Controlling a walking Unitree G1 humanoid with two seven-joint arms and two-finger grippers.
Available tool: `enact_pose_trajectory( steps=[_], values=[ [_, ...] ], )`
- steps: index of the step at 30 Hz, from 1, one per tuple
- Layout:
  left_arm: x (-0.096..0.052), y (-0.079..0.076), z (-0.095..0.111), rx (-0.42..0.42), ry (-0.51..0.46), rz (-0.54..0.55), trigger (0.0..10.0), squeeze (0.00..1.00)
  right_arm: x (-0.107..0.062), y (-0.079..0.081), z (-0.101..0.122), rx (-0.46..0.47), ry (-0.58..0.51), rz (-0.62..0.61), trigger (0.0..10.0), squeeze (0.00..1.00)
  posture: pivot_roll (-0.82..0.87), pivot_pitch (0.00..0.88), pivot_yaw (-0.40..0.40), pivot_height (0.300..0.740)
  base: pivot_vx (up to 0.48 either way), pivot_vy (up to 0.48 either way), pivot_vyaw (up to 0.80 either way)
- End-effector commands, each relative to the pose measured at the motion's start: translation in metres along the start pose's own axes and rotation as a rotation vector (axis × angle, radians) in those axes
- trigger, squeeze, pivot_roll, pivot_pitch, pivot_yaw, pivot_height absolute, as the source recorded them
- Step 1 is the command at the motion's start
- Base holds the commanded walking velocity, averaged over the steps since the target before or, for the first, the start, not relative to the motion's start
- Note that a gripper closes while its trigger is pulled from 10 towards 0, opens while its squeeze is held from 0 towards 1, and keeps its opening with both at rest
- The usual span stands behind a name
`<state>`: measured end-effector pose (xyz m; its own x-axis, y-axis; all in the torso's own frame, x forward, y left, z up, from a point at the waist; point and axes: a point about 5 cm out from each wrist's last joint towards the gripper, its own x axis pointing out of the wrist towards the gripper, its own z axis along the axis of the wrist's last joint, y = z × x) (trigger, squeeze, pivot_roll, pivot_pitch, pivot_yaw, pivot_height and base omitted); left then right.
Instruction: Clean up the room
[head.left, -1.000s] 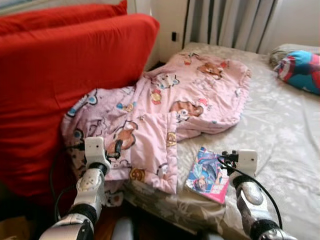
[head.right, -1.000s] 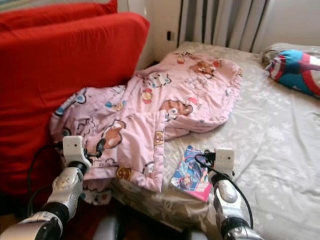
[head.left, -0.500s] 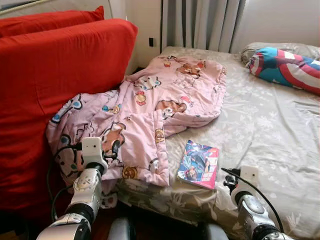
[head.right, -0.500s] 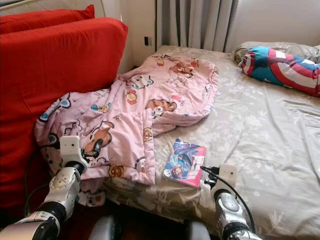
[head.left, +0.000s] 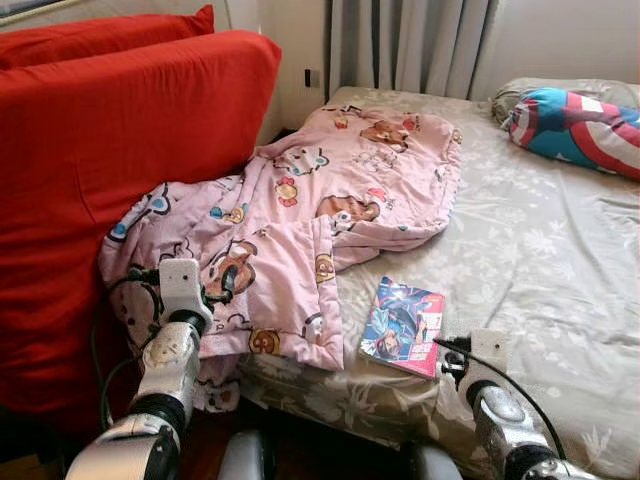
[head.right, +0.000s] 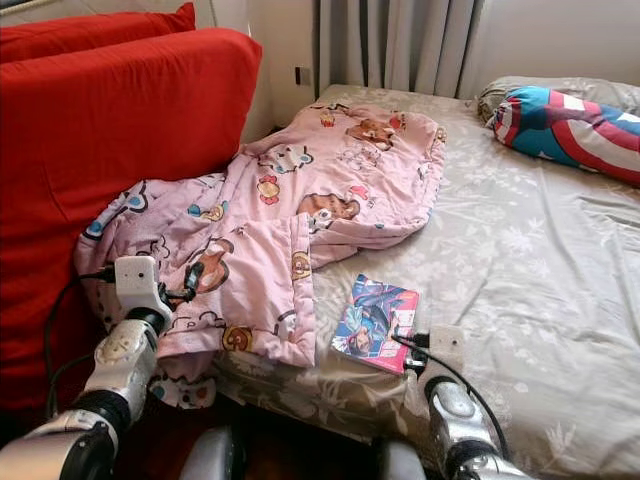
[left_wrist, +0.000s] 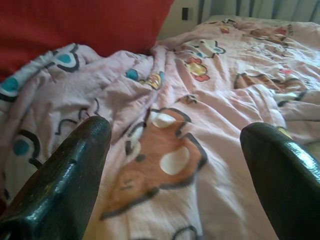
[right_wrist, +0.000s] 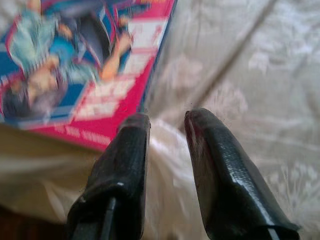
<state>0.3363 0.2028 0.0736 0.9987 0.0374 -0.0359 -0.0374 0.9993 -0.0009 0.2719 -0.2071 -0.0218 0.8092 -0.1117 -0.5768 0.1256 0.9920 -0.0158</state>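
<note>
Hovering spread wide and empty over the pink blanket (left_wrist: 200, 125) is the left hand (left_wrist: 175, 165); the right hand (right_wrist: 167, 130), nearly closed, holds nothing just beside the book (right_wrist: 85, 65).

We see a bed (head.left: 560, 300) under a beige floral sheet, a red sofa back (head.left: 110, 150) abutting its left side, grey curtains (head.left: 410, 45) behind, a white wall (head.left: 570, 40) with a dark socket (head.left: 309, 77), daylight from the curtains.
</note>
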Motion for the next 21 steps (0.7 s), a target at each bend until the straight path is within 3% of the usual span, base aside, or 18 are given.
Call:
enact_pose_trajectory(
  steps=[1, 5, 6, 7, 11, 16, 17, 18, 21],
  values=[
    [-0.004, -0.001, -0.002, -0.005, -0.016, -0.004, 10.0, 0.0, -0.001, -0.002, -0.003, -0.033, -0.001, -0.021, 10.0, 0.0, -0.01, 0.023, -0.012, 0.589, 0.0, 0.0, 0.0],
    [-0.01, -0.002, -0.009, -0.018, -0.015, -0.002, 10.0, 0.0, -0.003, -0.011, -0.006, -0.018, -0.007, -0.071, 10.0, 0.0, -0.02, 0.041, -0.018, 0.589, 0.0, 0.0, 0.0],
    [-0.014, -0.002, -0.012, -0.021, -0.016, 0.0, 10.0, 0.0, -0.003, -0.016, -0.004, 0.032, -0.02, -0.082, 10.0, 0.0, -0.01, 0.052, -0.026, 0.589, 0.0, 0.0, 0.0],
    [-0.018, -0.002, -0.015, -0.02, -0.019, 0.0, 10.0, 0.0, -0.003, -0.02, -0.001, 0.053, -0.037, -0.093, 10.0, 1.0, -0.01, 0.064, -0.032, 0.589, 0.0, 0.0, 0.0],
    [-0.021, 0.004, -0.017, -0.013, -0.013, 0.021, 10.0, 0.0, -0.001, -0.022, 0.01, 0.048, -0.073, -0.102, 10.0, 1.0, 0.01, 0.075, -0.04, 0.589, 0.0, 0.0, 0.0],
    [-0.025, 0.008, -0.017, -0.009, -0.025, 0.025, 10.0, 0.0, 0.001, -0.013, 0.015, -0.009, -0.084, -0.079, 10.0, 1.0, 0.03, 0.097, -0.039, 0.589, 0.0, 0.0, 0.0],
    [-0.024, 0.009, -0.014, -0.001, -0.037, 0.026, 10.0, 0.0, 0.003, -0.008, 0.019, -0.005, -0.083, -0.074, 10.0, 0.45, 0.04, 0.105, -0.033, 0.589, 0.0, 0.0, 0.0],
    [-0.024, 0.01, -0.012, 0.005, -0.042, 0.026, 10.0, 0.0, 0.003, -0.006, 0.022, -0.001, -0.085, -0.07, 10.0, 0.0, 0.04, 0.107, -0.031, 0.589, 0.0, 0.0, 0.0],
    [-0.025, 0.012, -0.007, 0.02, -0.064, 0.015, 10.0, 0.0, 0.004, -0.001, 0.025, 0.005, -0.093, -0.062, 10.0, 0.0, 0.05, 0.117, -0.019, 0.589, 0.0, 0.0, 0.0]
  ],
)
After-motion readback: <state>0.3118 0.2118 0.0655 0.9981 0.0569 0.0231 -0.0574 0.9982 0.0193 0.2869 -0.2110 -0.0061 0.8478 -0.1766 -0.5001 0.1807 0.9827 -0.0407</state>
